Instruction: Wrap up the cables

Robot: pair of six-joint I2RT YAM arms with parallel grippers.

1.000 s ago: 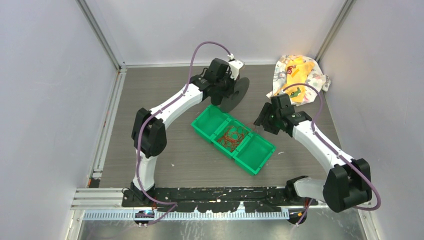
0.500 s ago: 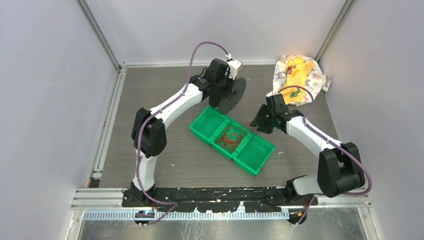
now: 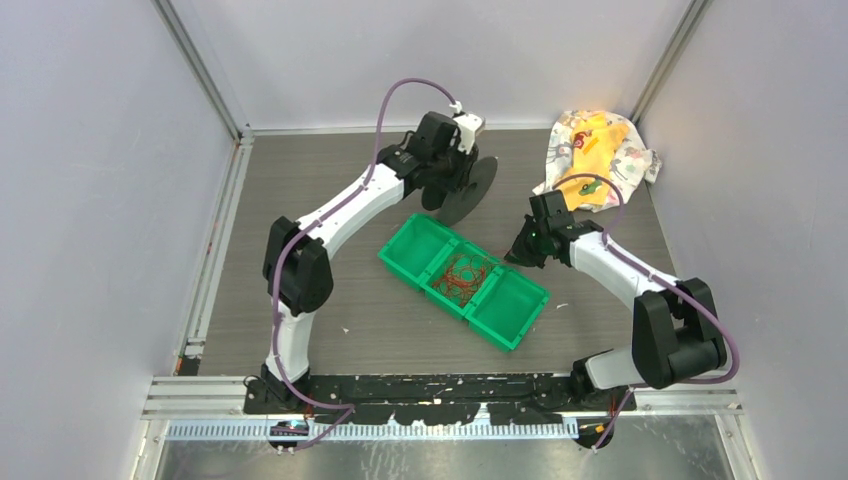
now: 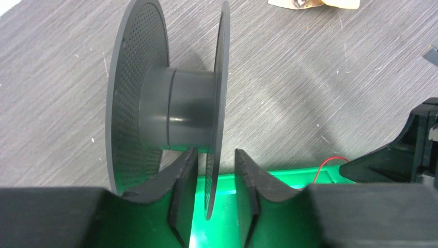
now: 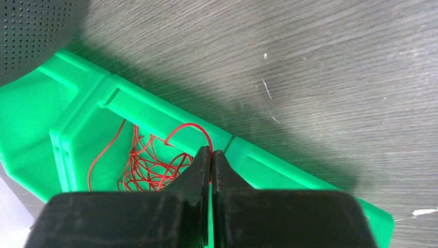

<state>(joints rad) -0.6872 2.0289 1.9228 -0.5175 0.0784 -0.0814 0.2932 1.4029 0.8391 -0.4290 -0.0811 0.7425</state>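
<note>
The left arm point(image 3: 350, 205) reaches far across the surface point(image 4: 310, 77), its wrist turned over the black spool point(image 4: 191, 111) just beyond the green tray point(image 5: 170, 111). The left tool point(image 4: 216, 155) stands apart, its ridged fingers straddling one thin flange of the spool with a gap on each side. The right arm point(image 3: 620, 270) bends inward, wrist pitched down at the tray's far rim. The right tool point(image 5: 210, 152) is pressed together, clamped on a strand of the cables point(image 5: 150, 165) that arches up from the heap to the fingertips.

The cables are hair-fine red wire, a loose tangle of loops in the middle of the tray's three compartments. The tray is glossy moulded plastic with straight walls, set askew. The spool stands on edge: two perforated discs joined by a smooth round hub. The surface is matt grey wood-grain. A crumpled printed cloth point(image 3: 600, 145) lies in the far right corner, well apart from the tray. Open surface lies left of the tray and in front of it; pale walls close three sides.
</note>
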